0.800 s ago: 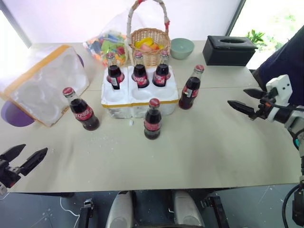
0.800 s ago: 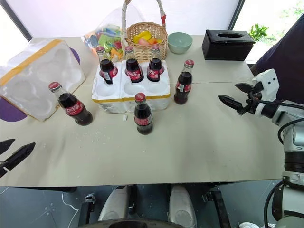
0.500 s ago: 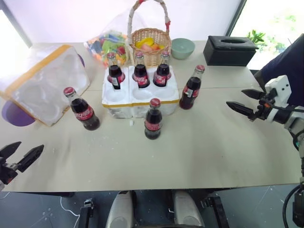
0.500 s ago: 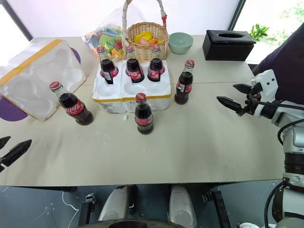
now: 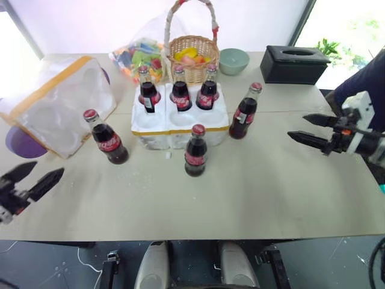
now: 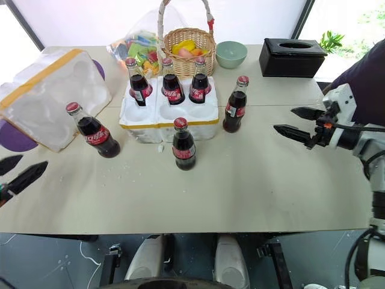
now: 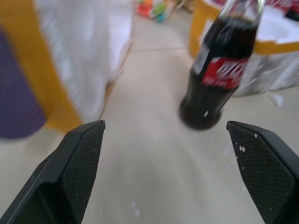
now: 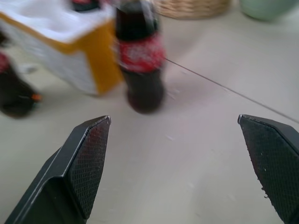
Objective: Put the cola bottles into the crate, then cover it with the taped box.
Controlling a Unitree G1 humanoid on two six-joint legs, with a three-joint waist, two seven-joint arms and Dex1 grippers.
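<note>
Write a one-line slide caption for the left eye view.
Three cola bottles sit in the crate, three stand loose on the table, and both open grippers, left and right, hover apart.

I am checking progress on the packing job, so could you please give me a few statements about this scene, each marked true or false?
1. Three red-capped glass cola bottles stand in the low white styrofoam crate. True.
2. All six bottles are packed. False: three stand on the table.
3. The large yellow-taped styrofoam box covers the crate. False: it lies apart, beside it.
4. Both the left gripper and right gripper are open and empty. True.
</note>
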